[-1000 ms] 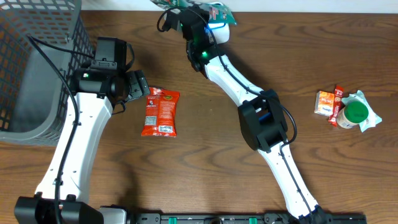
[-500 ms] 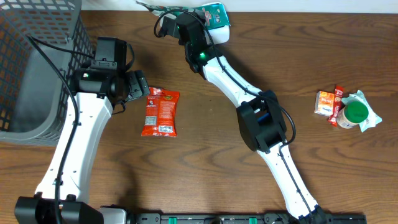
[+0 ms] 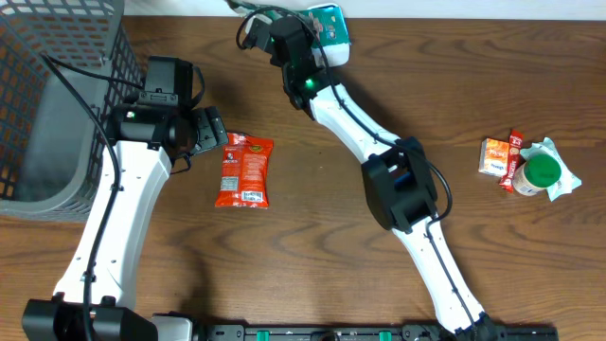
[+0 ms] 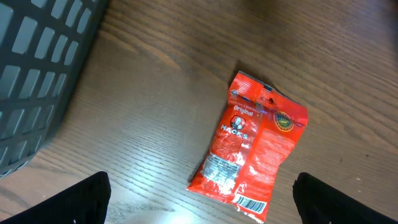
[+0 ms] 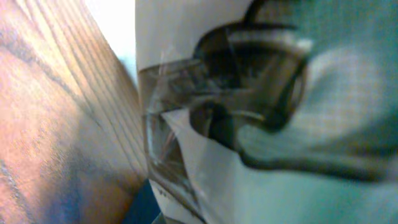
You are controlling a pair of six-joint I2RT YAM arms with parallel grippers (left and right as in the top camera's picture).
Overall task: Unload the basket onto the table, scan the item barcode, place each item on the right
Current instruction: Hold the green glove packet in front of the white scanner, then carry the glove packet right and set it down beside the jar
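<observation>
the right gripper (image 3: 311, 23) is clenched tight on the edge of a teal and white packet (image 3: 329, 19), holding it at the far edge of the table (image 3: 312, 237), above the wood. in the right wrist view that packet (image 5: 280, 124) fills most of the frame, blurred and very close, with a strip of wood grain to the left; its print cannot be read and no barcode can be made out on it. the right arm stretches from the near edge diagonally up to that far edge.

the left gripper (image 3: 201, 140) is released, jaws spread wide, with nothing between them. its two dark fingertips (image 4: 93, 196) sit at the lower corners of the left wrist view. just beside it a red snack packet (image 3: 244, 170) lies flat on the table, with its barcode (image 4: 250, 203) facing up at the near end. a grey mesh basket (image 3: 57, 95) stands at the far left. well apart, at the right, an orange box (image 3: 494, 156) sits next to a green-lidded bottle (image 3: 542, 173).
</observation>
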